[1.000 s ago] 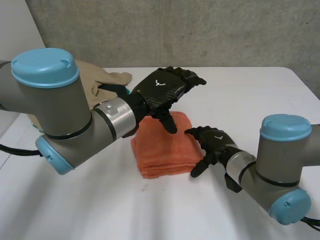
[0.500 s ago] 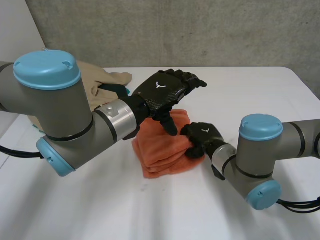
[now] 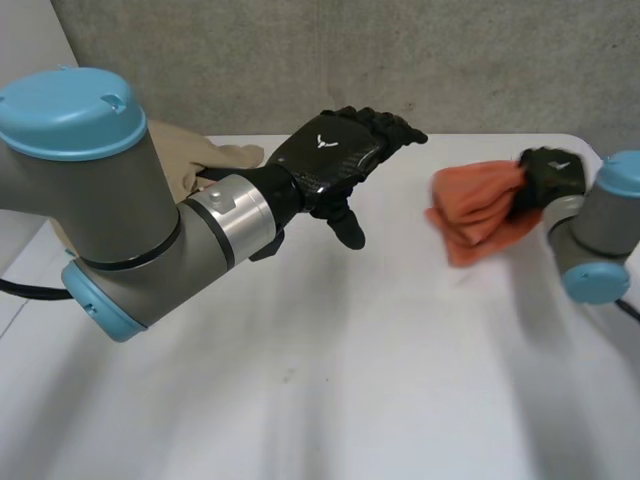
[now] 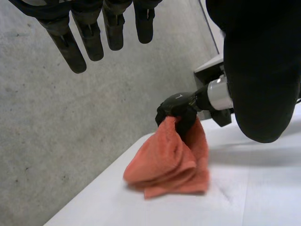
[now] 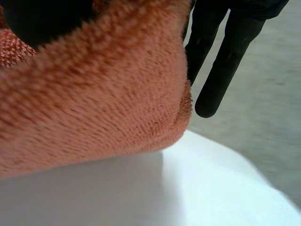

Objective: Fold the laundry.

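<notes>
The orange towel (image 3: 478, 212), folded into a thick pad, hangs bunched at the right of the head view, near the desk's far right corner. A second ago it lay flat on the desk (image 3: 350, 390) at the centre of the frame, under the left hand. The right hand (image 3: 548, 175) has since closed on it and carried it away to the right. Its fingers are curled tight round the towel's top edge, and in the left wrist view the cloth (image 4: 169, 162) droops from that fist (image 4: 175, 106) with its layers sagging apart (whether its lowest fold brushes the desk I cannot tell). In the right wrist view the pile of the towel (image 5: 84, 94) lies against the palm, with two fingers (image 5: 225, 61) reaching past it.

I judge this fold finished and the towel on its way to be set aside, though the sagging layers may need squaring.

The left hand (image 3: 335, 160) has stayed above the middle of the desk, fingers nearly straight and holding nothing. Behind its arm, at the upper left of the frame, a beige cloth (image 3: 215, 158) lies unfolded, likely next.

The only marking is a small white emblem (image 3: 321, 141) on the back of each hand, with no letters I can read
</notes>
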